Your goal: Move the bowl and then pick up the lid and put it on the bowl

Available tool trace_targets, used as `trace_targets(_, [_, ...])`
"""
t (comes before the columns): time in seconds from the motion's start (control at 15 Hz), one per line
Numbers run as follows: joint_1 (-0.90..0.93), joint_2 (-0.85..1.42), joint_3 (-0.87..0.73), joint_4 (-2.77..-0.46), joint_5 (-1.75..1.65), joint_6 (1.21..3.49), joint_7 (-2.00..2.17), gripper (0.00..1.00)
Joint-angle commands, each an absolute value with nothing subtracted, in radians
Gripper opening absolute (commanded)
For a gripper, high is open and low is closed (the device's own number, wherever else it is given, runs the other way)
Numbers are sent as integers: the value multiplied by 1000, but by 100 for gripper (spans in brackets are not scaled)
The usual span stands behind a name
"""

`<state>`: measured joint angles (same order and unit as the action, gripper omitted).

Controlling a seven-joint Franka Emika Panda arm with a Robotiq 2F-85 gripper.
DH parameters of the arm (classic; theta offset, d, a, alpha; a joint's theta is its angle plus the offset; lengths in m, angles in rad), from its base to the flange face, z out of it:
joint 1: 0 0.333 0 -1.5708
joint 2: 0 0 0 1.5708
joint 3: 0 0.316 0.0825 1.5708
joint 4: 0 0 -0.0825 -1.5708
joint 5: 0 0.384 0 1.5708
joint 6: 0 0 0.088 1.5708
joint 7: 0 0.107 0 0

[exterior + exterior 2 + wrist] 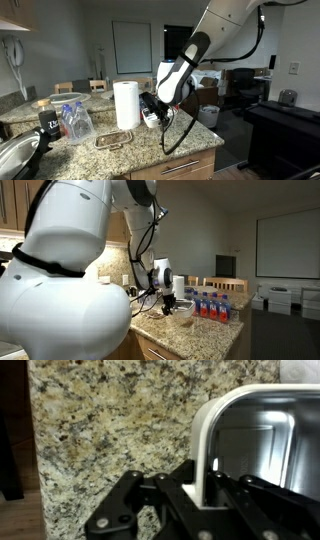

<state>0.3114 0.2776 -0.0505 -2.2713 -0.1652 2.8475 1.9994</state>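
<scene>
— At the granite counter [140,155], what is item one?
— One bowl [205,430]: whitish, rounded rim, shallow. Location: at the gripper [192,485], just beside the paper towel roll [126,104]. It hangs clear of the stone.
— State of the fingers?
— Clamped on the bowl's near wall, the rim caught between them, per the wrist view.
— Item two?
— One lid [112,141]: thin, flat on the counter in front of the roll, apart from the bowl.
— Remaining stock?
— One pack of water bottles [75,122] beside the roll; one large metal bowl [12,158] at the frame's corner.
</scene>
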Motion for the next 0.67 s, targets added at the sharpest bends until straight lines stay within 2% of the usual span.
trace_targets(0.0, [266, 169, -29, -2417, -97, 2902, 1965, 5])
trace_targets(0.6, [231, 46, -9, -2550, -139, 2901, 1945, 5])
